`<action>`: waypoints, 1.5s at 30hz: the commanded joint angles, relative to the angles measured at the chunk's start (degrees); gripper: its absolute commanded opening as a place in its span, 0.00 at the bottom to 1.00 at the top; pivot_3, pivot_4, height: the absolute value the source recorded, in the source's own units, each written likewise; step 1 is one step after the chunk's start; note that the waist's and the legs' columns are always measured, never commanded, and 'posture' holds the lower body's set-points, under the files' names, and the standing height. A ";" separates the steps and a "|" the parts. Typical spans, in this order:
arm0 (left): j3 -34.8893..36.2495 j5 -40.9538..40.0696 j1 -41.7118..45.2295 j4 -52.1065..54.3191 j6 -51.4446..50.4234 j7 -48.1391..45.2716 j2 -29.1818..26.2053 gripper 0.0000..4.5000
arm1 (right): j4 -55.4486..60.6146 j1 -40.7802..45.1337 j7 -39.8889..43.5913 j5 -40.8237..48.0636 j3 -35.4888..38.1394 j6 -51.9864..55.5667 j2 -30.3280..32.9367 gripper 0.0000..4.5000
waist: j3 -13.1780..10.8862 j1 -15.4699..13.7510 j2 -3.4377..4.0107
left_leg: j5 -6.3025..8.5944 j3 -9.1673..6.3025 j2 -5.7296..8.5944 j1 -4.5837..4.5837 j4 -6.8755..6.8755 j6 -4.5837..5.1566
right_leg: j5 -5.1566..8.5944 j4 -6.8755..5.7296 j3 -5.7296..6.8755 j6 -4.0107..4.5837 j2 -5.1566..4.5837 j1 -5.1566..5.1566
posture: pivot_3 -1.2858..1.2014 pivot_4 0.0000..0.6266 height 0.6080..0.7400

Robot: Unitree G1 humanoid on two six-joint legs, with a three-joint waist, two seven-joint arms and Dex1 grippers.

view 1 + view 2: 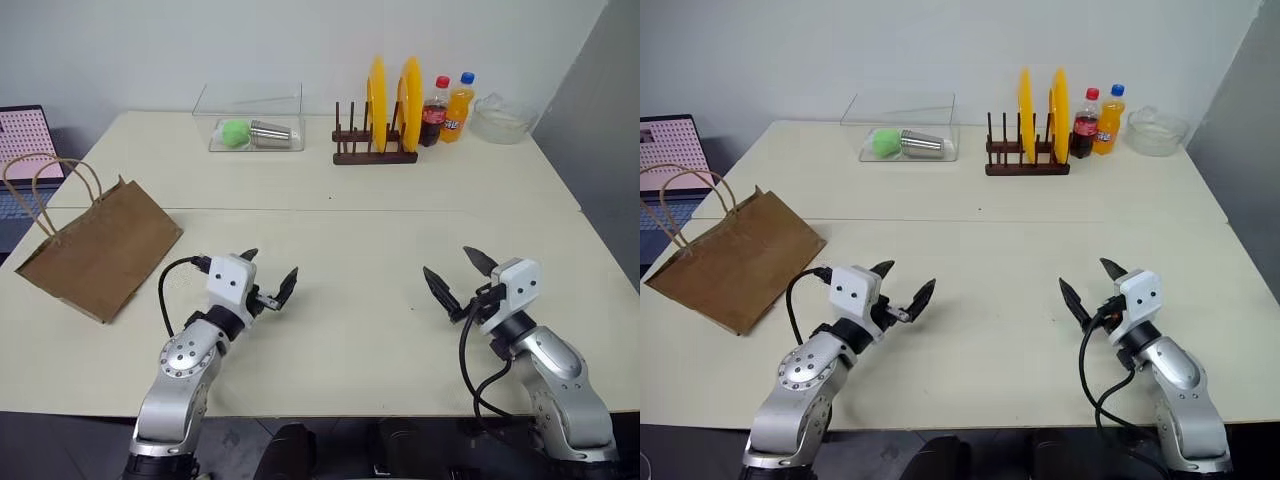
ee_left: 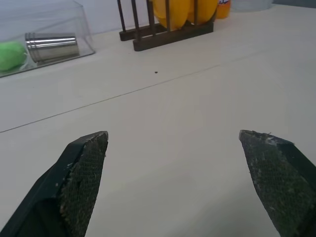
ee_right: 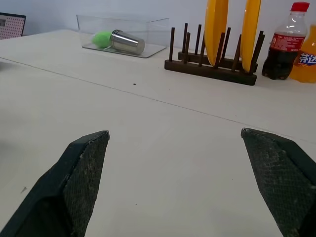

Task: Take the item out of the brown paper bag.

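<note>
The brown paper bag [image 1: 105,255] lies flat on the table at the left, its two loop handles pointing toward the far left edge. The item is hidden; nothing of it shows outside the bag. My left gripper [image 1: 268,276] hovers open just right of the bag, near the table's front, nothing between its fingers [image 2: 81,177]. My right gripper [image 1: 458,275] stands open over the front right of the table, also empty, with its fingers [image 3: 79,170] spread wide.
At the back stand a clear tray [image 1: 250,125] with a steel cup and green ball, a wooden rack [image 1: 375,150] holding two yellow plates, cola [image 1: 435,112] and orange soda [image 1: 458,108] bottles, and a glass bowl [image 1: 500,120]. A laptop [image 1: 22,135] sits far left.
</note>
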State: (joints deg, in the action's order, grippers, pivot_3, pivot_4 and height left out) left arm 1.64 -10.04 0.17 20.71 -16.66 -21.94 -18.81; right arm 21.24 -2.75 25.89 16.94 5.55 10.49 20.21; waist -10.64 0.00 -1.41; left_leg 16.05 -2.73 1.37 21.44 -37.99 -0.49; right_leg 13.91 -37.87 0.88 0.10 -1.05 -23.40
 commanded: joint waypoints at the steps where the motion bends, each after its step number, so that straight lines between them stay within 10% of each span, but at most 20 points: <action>1: -0.80 0.17 -0.47 1.75 2.14 -0.92 -0.28 0.99 | 2.42 0.67 -0.15 0.49 1.09 -0.28 0.59 1.00 | 0.00 0.00 0.00 | 0.00 0.00 0.00 0.00 0.00 0.00 | 0.00 0.00 0.00 0.00 0.00 0.00 | 0.52 0.24 1.00; 28: 3.84 -6.51 -4.29 6.82 3.80 -3.05 -0.37 0.99 | 2.53 6.94 7.20 3.15 -3.43 1.41 4.03 1.00 | -0.03 0.12 0.03 | 0.00 0.00 0.00 0.01 -0.01 0.01 | 0.00 0.03 0.01 0.00 0.00 0.00 | 0.52 0.24 1.00; 37: 24.90 -12.31 -7.51 12.18 -6.04 6.70 -2.66 0.99 | -1.04 29.69 27.44 15.27 -9.67 12.86 10.72 1.00 | -0.09 0.15 0.06 | 0.00 -0.14 -0.04 0.02 0.02 0.01 | 0.01 0.03 0.14 0.02 0.03 -0.03 | 0.52 0.24 1.00; 45: 47.51 -25.67 -4.71 1.68 -14.33 -0.23 -19.35 0.99 | -6.80 35.71 33.90 13.79 -12.92 11.34 9.74 1.00 | -0.11 -0.02 0.00 | 0.00 -0.19 -0.01 0.09 0.00 0.01 | 0.01 0.16 0.22 0.03 -0.02 -0.02 | 0.52 0.24 1.00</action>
State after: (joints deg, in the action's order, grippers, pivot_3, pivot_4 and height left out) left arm 45.43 -33.02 -5.51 23.25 -29.90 -20.34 -36.24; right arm 13.85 31.32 58.50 30.40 -7.46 22.97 30.24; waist -10.75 -0.02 -1.41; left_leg 16.05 -2.92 1.35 21.55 -37.99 -0.48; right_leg 13.91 -37.72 1.11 0.13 -1.06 -23.43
